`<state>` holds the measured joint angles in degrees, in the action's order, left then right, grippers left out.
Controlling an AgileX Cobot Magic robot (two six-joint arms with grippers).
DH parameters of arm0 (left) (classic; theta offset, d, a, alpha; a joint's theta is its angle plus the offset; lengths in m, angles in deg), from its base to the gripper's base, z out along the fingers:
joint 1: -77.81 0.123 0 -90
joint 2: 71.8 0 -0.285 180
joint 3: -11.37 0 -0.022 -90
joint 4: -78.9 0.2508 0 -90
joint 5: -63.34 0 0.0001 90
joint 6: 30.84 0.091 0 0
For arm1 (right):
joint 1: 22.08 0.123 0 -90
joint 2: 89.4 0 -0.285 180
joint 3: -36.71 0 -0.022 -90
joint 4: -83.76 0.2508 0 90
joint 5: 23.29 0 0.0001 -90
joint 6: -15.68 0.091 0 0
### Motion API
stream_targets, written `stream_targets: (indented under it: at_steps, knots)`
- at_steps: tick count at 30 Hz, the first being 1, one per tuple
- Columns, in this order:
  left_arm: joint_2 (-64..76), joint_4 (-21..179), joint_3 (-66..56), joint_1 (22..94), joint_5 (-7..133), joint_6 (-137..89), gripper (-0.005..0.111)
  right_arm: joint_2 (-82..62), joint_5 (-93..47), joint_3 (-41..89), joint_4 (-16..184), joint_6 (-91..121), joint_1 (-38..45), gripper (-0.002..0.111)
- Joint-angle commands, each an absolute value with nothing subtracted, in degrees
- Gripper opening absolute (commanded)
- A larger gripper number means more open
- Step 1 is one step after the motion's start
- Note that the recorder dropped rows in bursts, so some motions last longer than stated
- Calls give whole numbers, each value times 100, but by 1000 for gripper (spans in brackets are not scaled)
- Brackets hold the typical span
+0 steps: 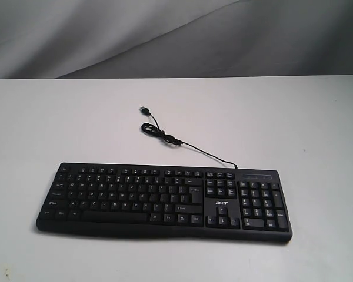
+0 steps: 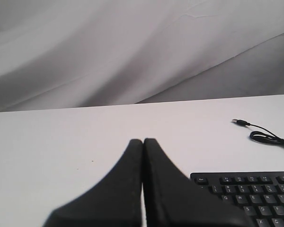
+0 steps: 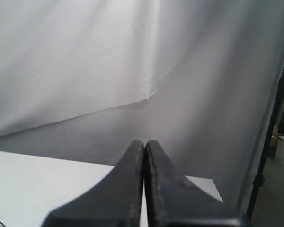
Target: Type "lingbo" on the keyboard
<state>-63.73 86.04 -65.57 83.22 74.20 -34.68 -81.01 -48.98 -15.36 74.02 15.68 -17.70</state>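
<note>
The black keyboard (image 1: 165, 201) with white legends and an acer logo lies flat near the table's front edge, number pad to the right. Its thin black cable (image 1: 165, 136) curls behind it, plug end loose. Neither arm shows in the exterior view. In the left wrist view my left gripper (image 2: 143, 141) is shut with nothing in it, its fingers pressed together; the keyboard's upper left corner (image 2: 248, 194) lies beside it, and the cable (image 2: 262, 135) shows farther off. In the right wrist view my right gripper (image 3: 145, 142) is shut and empty, pointing toward the table's far corner; no keyboard shows there.
The white table (image 1: 282, 117) carries only the keyboard and cable. A grey cloth backdrop (image 1: 165, 35) hangs behind it. In the right wrist view a black stand pole (image 3: 270, 132) rises past the table's edge.
</note>
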Motion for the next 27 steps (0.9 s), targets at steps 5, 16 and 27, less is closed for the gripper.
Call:
stream_targets:
  at_steps: [5, 16, 27]
  knots:
    - [-6401, 8606, -6584, 8291, 7385, -3480, 1, -8162, -4440, -2923, 7477, 2066, -1812, 0]
    - [-6401, 8606, -6584, 8291, 7385, -3480, 1, -8162, -4218, -4051, 7619, 2065, -1812, 0]
    - [-6401, 8606, -6584, 8291, 7385, -3480, 1, -8162, -4233, -4051, 7539, 2065, -1812, 0]
